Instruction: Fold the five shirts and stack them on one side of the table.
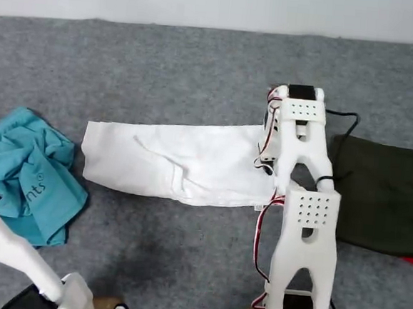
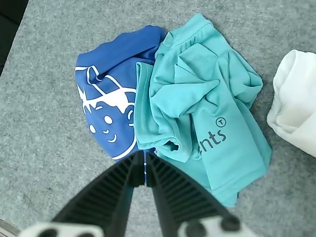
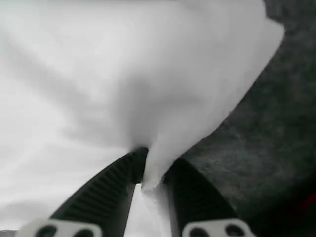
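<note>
On the grey table (image 1: 199, 68) the white shirt (image 1: 170, 167) lies stretched long. A dark green shirt (image 1: 385, 197) lies off its right end, a crumpled teal shirt (image 1: 30, 173) off its left end, and a blue shirt (image 2: 106, 108) beyond that. My right pincer (image 3: 143, 173) clamps the white shirt's right edge. My left pincer (image 2: 144, 170), fingers together, hangs off its left end.

the right arm (image 1: 306, 205) is built of white printed links, two of them flat plates pierced with a grid of small round holes, with black motor blocks at its joints, a bundle of red, white and black wires down one flank and a thin black cable looping off the other. the left arm (image 1: 5, 253) shows a smooth white link above a black base part. the left tool (image 2: 144, 165) and the right tool (image 3: 154, 165) each have two black tapering fingers with ribbed inner faces, fixed to a white mount with dark round screw holes.
</note>
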`<action>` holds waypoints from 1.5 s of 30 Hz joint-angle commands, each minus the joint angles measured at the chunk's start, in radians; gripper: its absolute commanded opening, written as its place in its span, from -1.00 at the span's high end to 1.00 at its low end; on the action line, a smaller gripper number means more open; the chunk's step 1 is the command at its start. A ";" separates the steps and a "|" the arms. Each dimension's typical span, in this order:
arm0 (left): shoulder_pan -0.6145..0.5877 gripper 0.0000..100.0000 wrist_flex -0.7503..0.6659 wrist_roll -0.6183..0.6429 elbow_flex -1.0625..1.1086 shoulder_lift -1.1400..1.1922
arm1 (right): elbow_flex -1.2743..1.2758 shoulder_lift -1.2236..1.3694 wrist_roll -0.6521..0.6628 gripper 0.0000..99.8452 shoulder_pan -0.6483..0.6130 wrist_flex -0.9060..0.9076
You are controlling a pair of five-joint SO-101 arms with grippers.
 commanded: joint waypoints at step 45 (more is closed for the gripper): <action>0.201 0.97 0.017 0.107 -0.004 -0.034 | 0.311 -0.633 0.207 0.98 -0.605 -0.180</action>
